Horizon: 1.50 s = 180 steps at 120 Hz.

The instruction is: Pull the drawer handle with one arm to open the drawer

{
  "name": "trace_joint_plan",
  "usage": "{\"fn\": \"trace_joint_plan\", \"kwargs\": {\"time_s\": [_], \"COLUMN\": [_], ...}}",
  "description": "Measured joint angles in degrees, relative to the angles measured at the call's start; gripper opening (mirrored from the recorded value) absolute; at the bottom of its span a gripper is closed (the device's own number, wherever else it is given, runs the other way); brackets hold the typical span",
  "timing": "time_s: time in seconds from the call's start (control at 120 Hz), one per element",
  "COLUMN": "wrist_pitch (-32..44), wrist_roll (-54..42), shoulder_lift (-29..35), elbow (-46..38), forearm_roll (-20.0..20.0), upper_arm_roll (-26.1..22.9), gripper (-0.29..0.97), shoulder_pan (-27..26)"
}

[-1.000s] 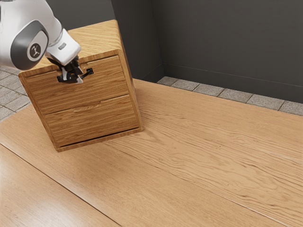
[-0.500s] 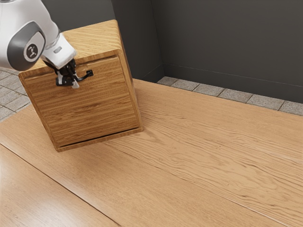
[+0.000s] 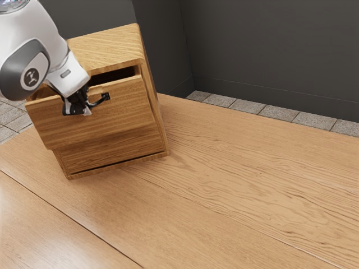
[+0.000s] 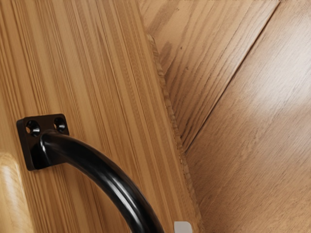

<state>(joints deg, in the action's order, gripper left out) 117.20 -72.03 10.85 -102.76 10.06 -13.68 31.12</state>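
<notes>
— What's at the exterior view's left?

— The arm (image 3: 33,61), white and grey, coming down from the upper corner. Its gripper (image 3: 76,105) is at the handle (image 3: 100,100), and the black fingers pinch the near end of that bar from two sides.

— And the handle itself?

— A black curved bar on the front of the top drawer (image 3: 112,115). In the wrist view the handle (image 4: 97,170) rises from a small square plate (image 4: 41,131) with two screw holes and bends toward the hand.

— Where does the drawer stand?

— Partly out of the cabinet (image 3: 112,47). Its front sits forward of the lower drawer (image 3: 112,147), and a dark gap shows between its top edge and the cabinet's top.

— The cabinet?

— Wooden, standing on the left part of the table (image 3: 235,185), turned at an angle to the camera.

— Further right?

— Bare wooden planks of the table, then a strip of grey tiles (image 3: 269,110) and a dark wall (image 3: 269,45) behind it.
</notes>
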Motion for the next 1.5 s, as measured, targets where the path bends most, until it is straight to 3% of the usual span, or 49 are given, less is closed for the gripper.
{"fn": "trace_joint_plan", "kwargs": {"time_s": [0.517, 1.017, 1.5], "wrist_pitch": [-0.13, -2.49, -3.60], "wrist_roll": [3.56, 7.67, 9.78], "shoulder_lift": [7.10, 14.83, 21.46], "elbow": [-7.32, -13.63, -18.08], "forearm_roll": [-0.79, -3.06, -5.15], "upper_arm_roll": [-0.09, -4.02, -6.50], "gripper": [0.01, 0.05, 0.01], "shoulder_pan": [-0.05, 0.09, 0.06]}}
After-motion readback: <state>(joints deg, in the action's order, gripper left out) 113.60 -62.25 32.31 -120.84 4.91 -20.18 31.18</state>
